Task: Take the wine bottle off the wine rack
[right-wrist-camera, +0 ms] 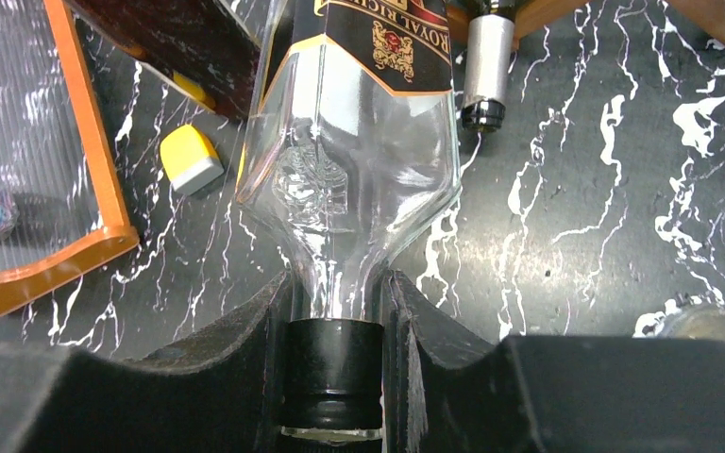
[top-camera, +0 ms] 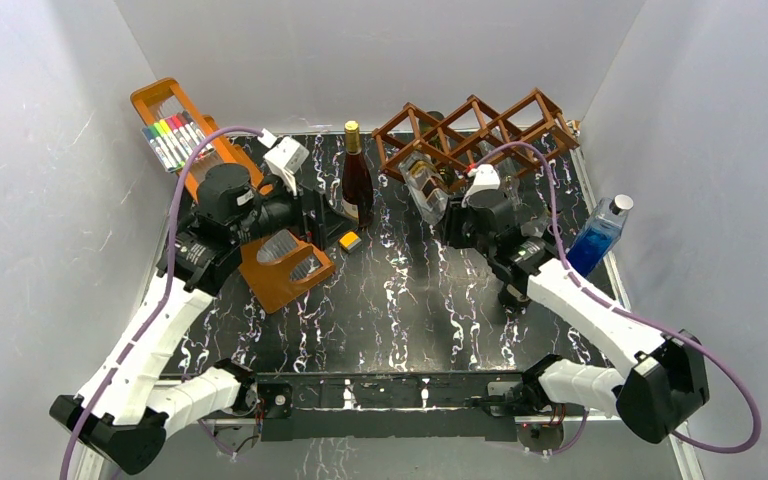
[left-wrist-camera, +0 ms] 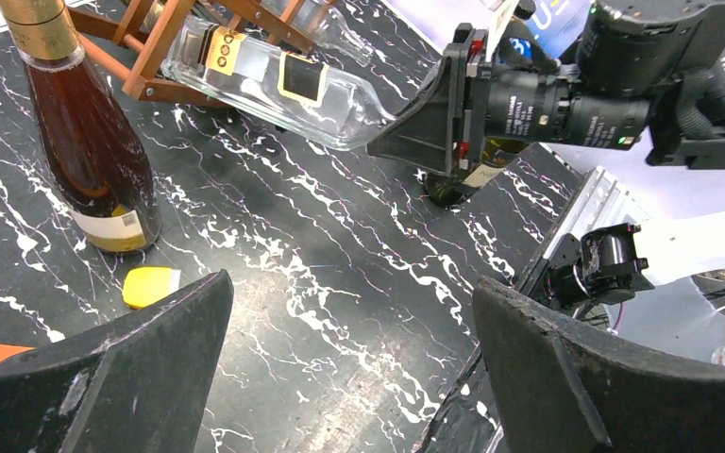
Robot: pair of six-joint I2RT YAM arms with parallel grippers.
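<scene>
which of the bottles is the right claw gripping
The clear glass bottle with the black label, lying neck-out from the wine rack; the right claw is shut on its neck. The dark brown bottle and the blue bottle stand upright, untouched.

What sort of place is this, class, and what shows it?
Probably a robot test cell, not a home: white walls box in a marbled table, the left arm and right arm are bolted at its edge.

The clear wine bottle (right-wrist-camera: pixel 349 160), black-labelled, lies tilted with its base in a low cell of the reddish-brown lattice wine rack (top-camera: pixel 480 125) at the desk's (top-camera: pixel 400 300) far side. The right fingers (right-wrist-camera: pixel 236 368) pinch its black-capped neck.
</scene>
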